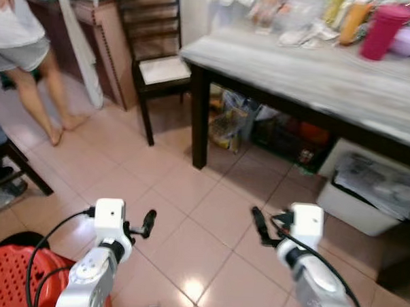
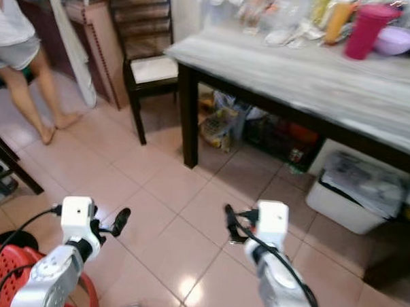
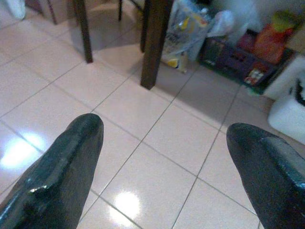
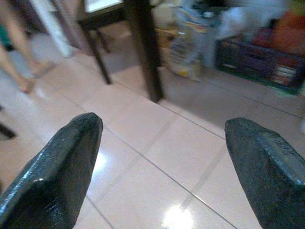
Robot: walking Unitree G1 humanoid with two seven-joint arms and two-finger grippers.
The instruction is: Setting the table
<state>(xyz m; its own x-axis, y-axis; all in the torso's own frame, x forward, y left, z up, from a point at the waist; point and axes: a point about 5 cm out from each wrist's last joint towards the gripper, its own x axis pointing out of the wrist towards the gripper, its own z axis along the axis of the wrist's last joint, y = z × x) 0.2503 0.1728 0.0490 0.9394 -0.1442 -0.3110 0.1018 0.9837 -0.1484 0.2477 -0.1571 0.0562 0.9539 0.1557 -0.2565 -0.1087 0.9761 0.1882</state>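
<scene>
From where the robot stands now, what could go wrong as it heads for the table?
1. A person stands barefoot on the left; a turn that way might crowd them.
2. The table has a dark leg and a chair beside it, which could catch an arm.
3. The pink tumbler could be toppled by a careless reach.

On the table [image 1: 311,70], the clutter along its far edge is blurred, perhaps bottles. The pink cup [image 1: 386,29] there is wholly in view, but a person is cut off.
</scene>
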